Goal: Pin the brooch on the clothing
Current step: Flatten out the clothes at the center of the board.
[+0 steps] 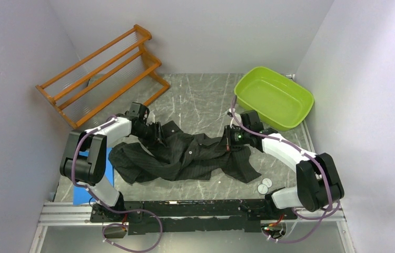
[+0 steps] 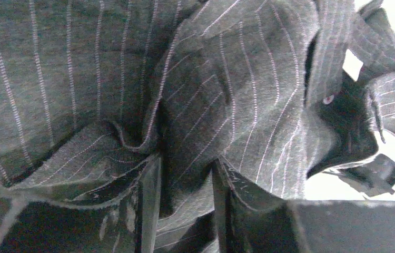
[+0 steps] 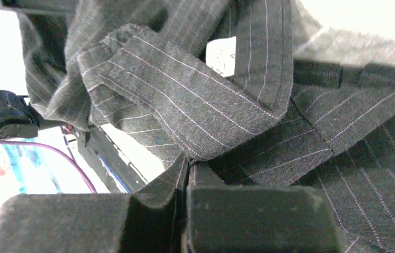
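Lying crumpled: shirt (image 1: 185, 158) | behind: wooden rack (image 1: 152, 62), green basin (image 1: 274, 97)

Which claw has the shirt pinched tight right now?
The right claw, by the green tub: its fingers are closed on a fold of the pinstriped shirt. The left claw has its fingers apart, cloth bunched between them.

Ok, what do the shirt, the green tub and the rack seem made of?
Shirt: woven cloth, matte, exact fibre unclear; visible weave, soft folds.
Tub: likely plastic; smooth, slightly glossy, moulded in one piece.
Rack: probably wood; orange-brown varnished slats.
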